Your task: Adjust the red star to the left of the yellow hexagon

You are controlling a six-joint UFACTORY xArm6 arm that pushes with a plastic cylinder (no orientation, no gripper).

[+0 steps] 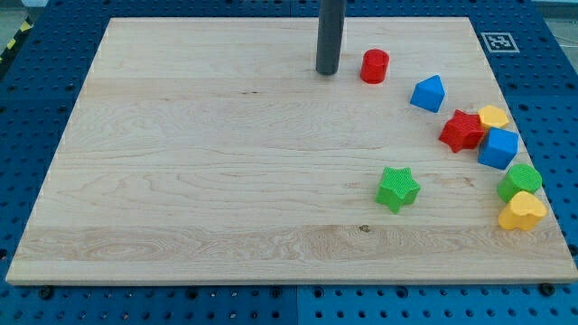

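The board (226, 162), pale wood, fills most of the view and lies on a blue pegboard bench (27, 108). A square black-and-white marker (498, 41) sits just off the board's top right corner.

Every place below is given from the red star (461, 130), which sits near the board's right edge, a little above mid-height.

My rod (328, 34) comes down from the view's top, well to the star's upper left; my tip (327, 71) rests on the board, apart from every block. The arm has no hand or jaws, so there is nothing to open or close, and it holds nothing.

The blue cube (498, 148) lies just to the star's lower right, touching or nearly touching it. The other blue block (429, 93), wedge-like, is up and to the left, close but apart. The green star (397, 189) is down and to the left, clearly apart. A rounded green block (520, 181) is down and to the right, beyond the cube. The yellow heart (522, 212) is lower still, just under that green block. The yellow hexagon (493, 116) touches the star on its upper right, so the star is at the hexagon's left, slightly lower. The red cylinder (375, 66) stands well up and left, just right of my tip.
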